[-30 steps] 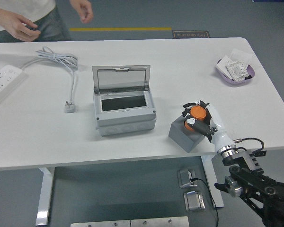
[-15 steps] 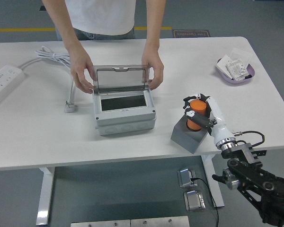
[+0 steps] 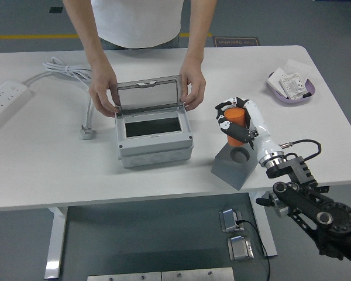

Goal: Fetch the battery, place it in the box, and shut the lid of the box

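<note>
Your white table [image 3: 58, 170] carries the grey box [image 3: 154, 137] well off to the inner side of your right hand [image 3: 238, 122], across the table towards the picture's left. Its clear lid [image 3: 148, 96] stands raised, and a person at the far edge holds it there, one hand [image 3: 105, 96] at each side of the lid. The box's opening faces up, dark and unobstructed.

Directly below your right hand sits the grey holder block [image 3: 236, 164], its round socket now vacant. The left hand is nowhere in view, so the carry falls to the right by default.

Your right hand is clamped around the orange battery [image 3: 234, 119], fingers wrapped on its sides. The battery looks lifted clear above the socket, its long axis roughly upright, tilted a little.

What the next move turns on, as I judge it: the opening lies sideways from the hand and slightly farther out, so you travel across towards the box before lowering, keeping below the propped lid and clear of the person's nearer hand [image 3: 194, 92].
</note>
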